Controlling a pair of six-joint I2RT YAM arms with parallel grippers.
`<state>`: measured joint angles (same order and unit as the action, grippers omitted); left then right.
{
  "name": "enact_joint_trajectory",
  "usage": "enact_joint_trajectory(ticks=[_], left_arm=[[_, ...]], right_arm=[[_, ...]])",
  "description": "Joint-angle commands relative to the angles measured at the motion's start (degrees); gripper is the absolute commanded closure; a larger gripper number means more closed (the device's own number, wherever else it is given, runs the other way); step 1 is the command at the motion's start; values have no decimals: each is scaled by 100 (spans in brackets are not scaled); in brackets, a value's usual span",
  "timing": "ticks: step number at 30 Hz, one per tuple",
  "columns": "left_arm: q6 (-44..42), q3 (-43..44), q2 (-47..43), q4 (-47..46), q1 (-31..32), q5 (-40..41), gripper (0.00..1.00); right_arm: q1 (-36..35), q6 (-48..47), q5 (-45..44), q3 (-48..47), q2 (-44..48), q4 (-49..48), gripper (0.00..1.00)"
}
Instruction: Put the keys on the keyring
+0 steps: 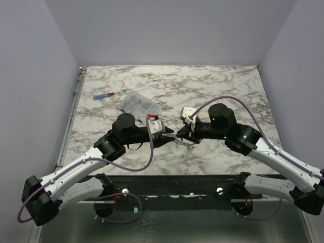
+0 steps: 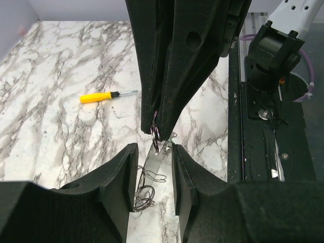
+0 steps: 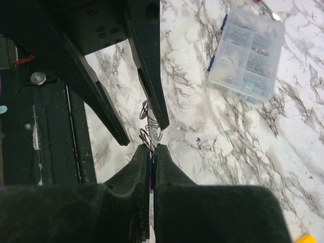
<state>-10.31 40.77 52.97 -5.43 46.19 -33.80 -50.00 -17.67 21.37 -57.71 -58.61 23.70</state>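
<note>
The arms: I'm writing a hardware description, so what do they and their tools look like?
The left arm and right arm have white link shells and black joints, each trailing a purple cable. The left tool and right tool have matte black, tapering fingers.

Counted: two arms, one left arm (image 1: 76, 169) and one right arm (image 1: 276, 152). One clear compartment box (image 1: 137, 103). Two screwdrivers: one red-and-blue-handled screwdriver (image 1: 106, 95), one yellow-handled screwdriver (image 2: 96, 97). One wire keyring (image 1: 185, 145). The keys (image 2: 157, 137) are bunched together; number not determinable.
</note>
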Motion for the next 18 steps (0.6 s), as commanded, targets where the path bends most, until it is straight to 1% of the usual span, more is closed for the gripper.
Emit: enact_joint_trajectory(ticks=[1,5,11,15,18], left_arm=[[29,158,66,86,-16,-149,64],[111,215,148,45,-16,-97,70],[145,208,145,-28,-14,-135,74],[124,196,111,-36,-14,-118,73],[87,170,55,-35,-14,-44,67]], right_arm=[[-86,-61,-163,-223,-10,20,99],[-132,-52,-137,-208,-25,-6,99],[-198,-71,-189,-206,-115,15,99],[-221,-111,-262,-214,-162,38,99],[-229,-130,-291,-218,-184,57,99]])
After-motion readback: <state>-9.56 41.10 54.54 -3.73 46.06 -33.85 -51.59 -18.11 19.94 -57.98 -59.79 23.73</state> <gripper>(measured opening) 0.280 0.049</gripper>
